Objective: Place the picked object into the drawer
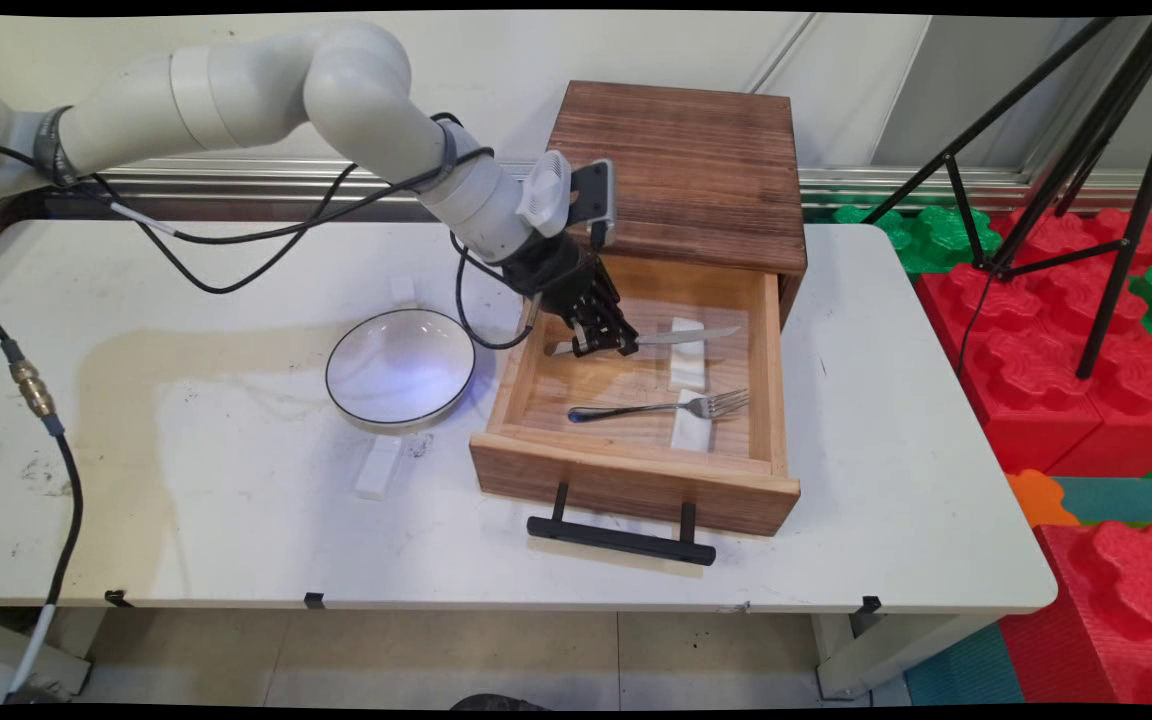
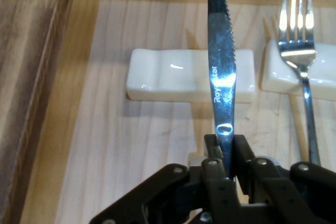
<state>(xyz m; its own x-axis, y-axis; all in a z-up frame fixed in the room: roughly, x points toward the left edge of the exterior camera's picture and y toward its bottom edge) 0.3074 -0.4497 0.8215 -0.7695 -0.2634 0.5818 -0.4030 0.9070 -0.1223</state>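
Your gripper (image 1: pixel 604 345) is down inside the open wooden drawer (image 1: pixel 636 480), and its two fingers (image 2: pixel 212 153) are clamped tight on a serrated table knife (image 2: pixel 220 72), with only the thickness of the metal between them. In the hand view you see the flat of the blade, pinched where it meets the handle, running straight away from the fingers. The blade passes over a white ceramic cutlery rest (image 2: pixel 173 74) lying crosswise on the drawer floor; you cannot tell whether the blade touches that rest or hangs just above it. In the main view the knife lies roughly level, its handle end poking out on the bowl side of the gripper and its tip reaching towards the drawer's right wall.

Just beside the knife, towards the drawer front, you have a fork (image 1: pixel 661 408) lying parallel to it, its tines propped on a second white rest (image 1: pixel 691 430).

The drawer is pulled out of a dark wooden cabinet (image 1: pixel 681 165) that stands at the table's far edge, and a black bar handle (image 1: pixel 621 538) sticks out from the drawer front. Left of the drawer, on the white table (image 1: pixel 186 500), sits a shallow white bowl with a dark rim (image 1: pixel 401 368), and a third white rest (image 1: pixel 378 466) lies on the table in front of the bowl. The arm's black cables (image 1: pixel 236 240) hang over the table's left part.
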